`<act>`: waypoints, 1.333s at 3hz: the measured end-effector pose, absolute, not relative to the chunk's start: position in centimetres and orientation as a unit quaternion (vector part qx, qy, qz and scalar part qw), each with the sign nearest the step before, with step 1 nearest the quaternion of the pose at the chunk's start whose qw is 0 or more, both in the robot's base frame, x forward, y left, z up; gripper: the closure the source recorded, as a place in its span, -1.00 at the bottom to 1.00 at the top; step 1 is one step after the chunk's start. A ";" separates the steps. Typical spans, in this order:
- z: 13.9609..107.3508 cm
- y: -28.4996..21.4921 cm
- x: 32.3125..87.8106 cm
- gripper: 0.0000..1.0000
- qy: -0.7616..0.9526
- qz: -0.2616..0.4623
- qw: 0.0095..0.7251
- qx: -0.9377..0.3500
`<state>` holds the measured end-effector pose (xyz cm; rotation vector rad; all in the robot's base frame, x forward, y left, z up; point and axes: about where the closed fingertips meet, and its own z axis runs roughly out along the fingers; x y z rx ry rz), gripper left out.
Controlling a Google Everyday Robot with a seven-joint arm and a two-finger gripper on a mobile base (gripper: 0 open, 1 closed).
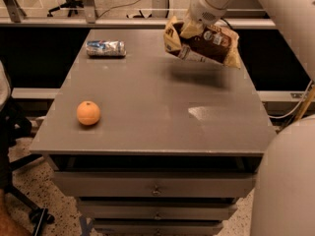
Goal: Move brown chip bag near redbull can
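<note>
The brown chip bag [206, 44], dark brown in the middle with pale yellow ends, hangs in the air above the back right of the grey table [147, 127]. My gripper [191, 29] is shut on its upper left part and holds it clear of the top; its shadow lies below it. The redbull can [106, 48], silver and blue, lies on its side at the back left of the table, well to the left of the bag.
A round orange fruit [88, 113] sits near the table's front left. Drawers [155, 185] run below the top. My white arm fills the right edge. An office chair base stands at the far left on the floor.
</note>
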<state>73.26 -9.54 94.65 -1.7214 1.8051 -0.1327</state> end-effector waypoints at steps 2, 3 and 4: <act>94.8 -5.3 75.9 1.00 0.634 -0.098 0.361 -0.677; 94.7 -5.2 76.0 1.00 0.633 -0.098 0.362 -0.677; 94.5 -4.3 76.6 1.00 0.622 -0.102 0.364 -0.686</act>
